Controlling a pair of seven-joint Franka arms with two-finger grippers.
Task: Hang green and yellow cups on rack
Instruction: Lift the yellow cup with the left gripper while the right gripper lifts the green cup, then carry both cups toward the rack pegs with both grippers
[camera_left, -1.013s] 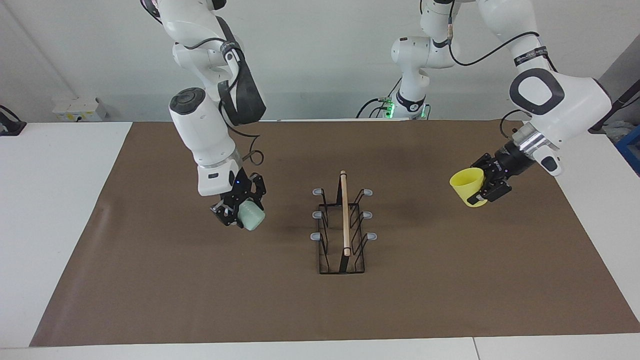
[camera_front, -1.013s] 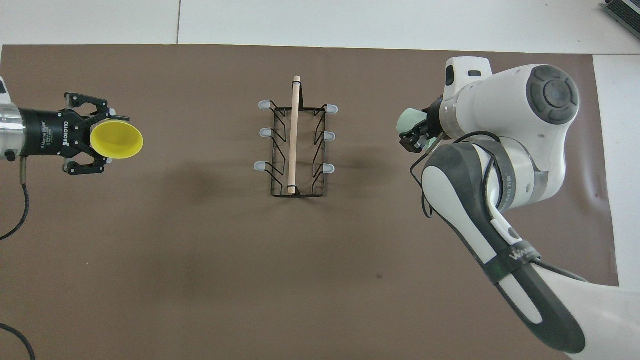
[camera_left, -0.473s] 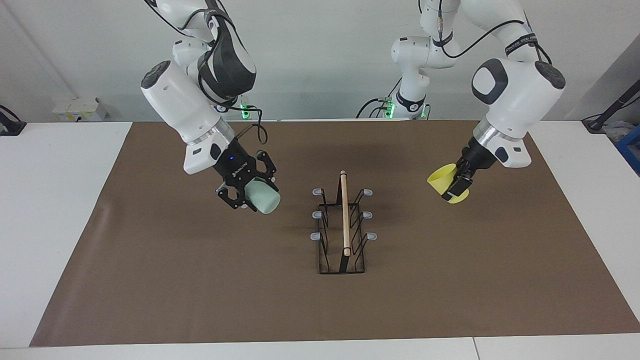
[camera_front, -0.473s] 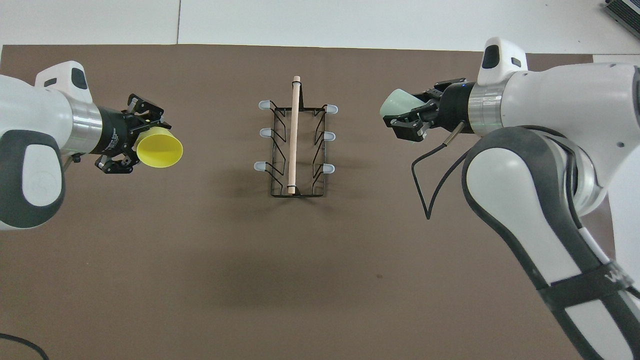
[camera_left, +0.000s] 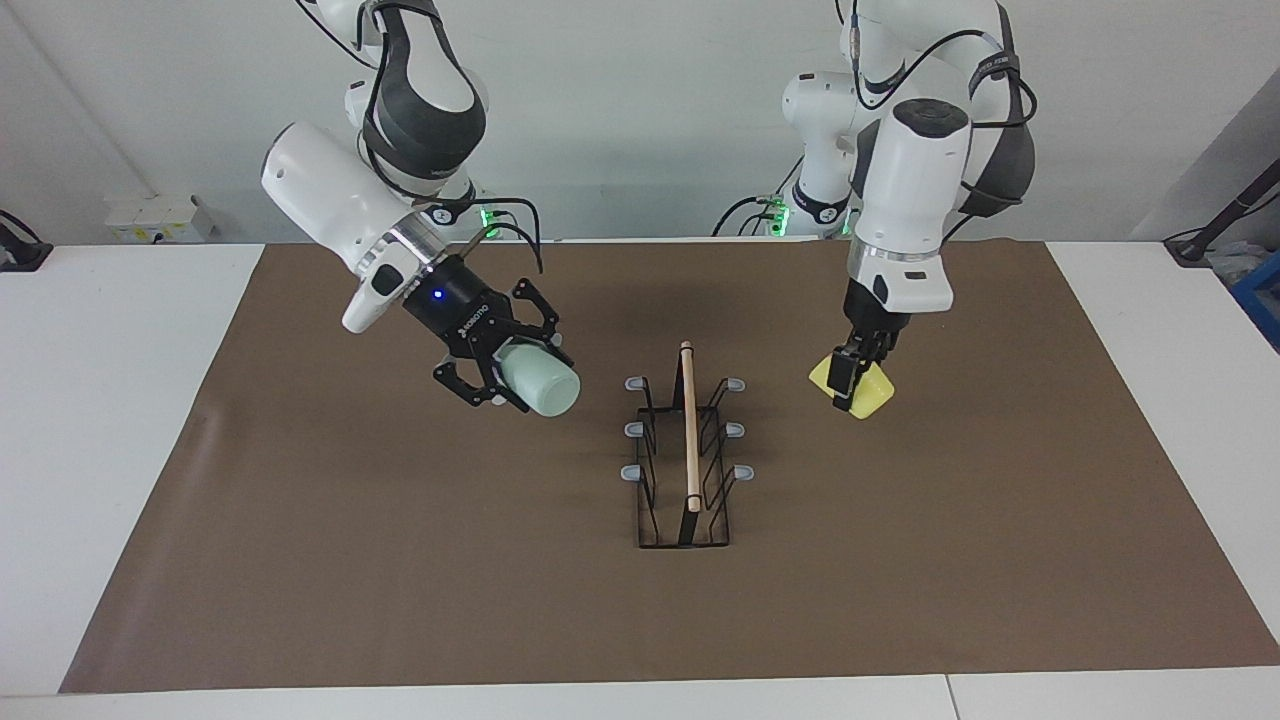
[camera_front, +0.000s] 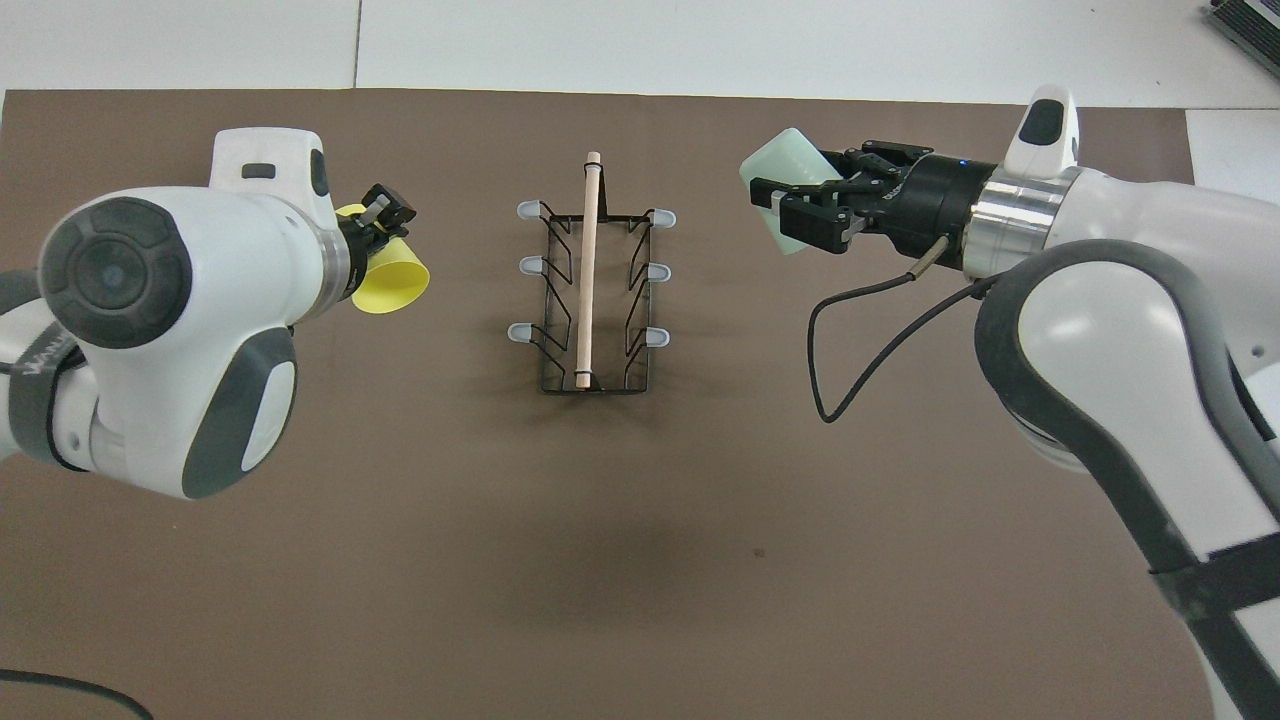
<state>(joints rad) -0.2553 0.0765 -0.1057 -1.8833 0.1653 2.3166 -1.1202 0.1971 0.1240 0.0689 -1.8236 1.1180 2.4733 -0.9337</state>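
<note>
The black wire rack (camera_left: 689, 450) with a wooden rod on top and grey-tipped pegs stands upright in the middle of the brown mat; it also shows in the overhead view (camera_front: 588, 280). My right gripper (camera_left: 512, 378) (camera_front: 800, 205) is shut on the pale green cup (camera_left: 545, 390) (camera_front: 782, 185), held tilted in the air beside the rack toward the right arm's end. My left gripper (camera_left: 850, 385) (camera_front: 383, 213) is shut on the yellow cup (camera_left: 872, 394) (camera_front: 392, 285), held in the air beside the rack toward the left arm's end. Neither cup touches the rack.
The brown mat (camera_left: 400, 560) covers most of the white table (camera_left: 100, 400). A small white box (camera_left: 160, 218) sits at the table's edge nearest the robots, toward the right arm's end.
Both arms have swung in toward the rack with their cups. The left wrist has turned so the yellow cup tips downward. The green cup has risen and come closer to the rack.
</note>
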